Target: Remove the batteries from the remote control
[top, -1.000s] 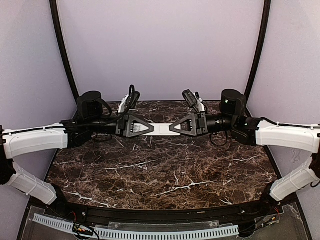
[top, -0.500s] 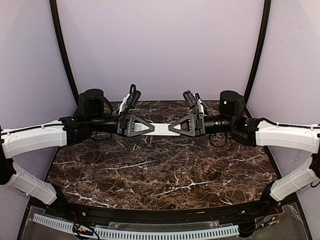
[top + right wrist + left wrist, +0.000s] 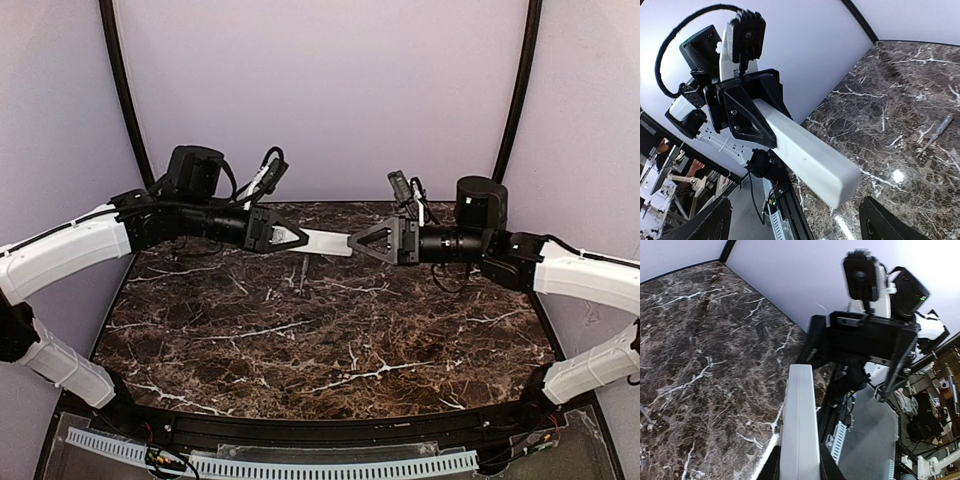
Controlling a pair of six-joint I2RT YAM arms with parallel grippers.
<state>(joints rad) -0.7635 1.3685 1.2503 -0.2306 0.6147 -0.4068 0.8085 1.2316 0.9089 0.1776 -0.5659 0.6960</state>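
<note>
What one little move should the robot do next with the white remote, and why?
Probably ease the right gripper back, away from the free end of the remote control. The left gripper holds the other end up in the air, the right one is open and facing it, and no batteries show yet.

- The remote control [image 3: 800,425] is seen as a slim white bar rising from the bottom edge. Its near end is clamped between the dark fingers [image 3: 769,471] of the left hand [image 3: 800,471].
- It is held in the air over the desk [image 3: 705,350], a dark marble top veined with white.
- The right hand [image 3: 847,367] is seen just beyond the far end, facing it with jaws spread wide. Contact cannot be judged.
- A blurred wrist camera [image 3: 860,272] is mounted above the right hand.
</note>
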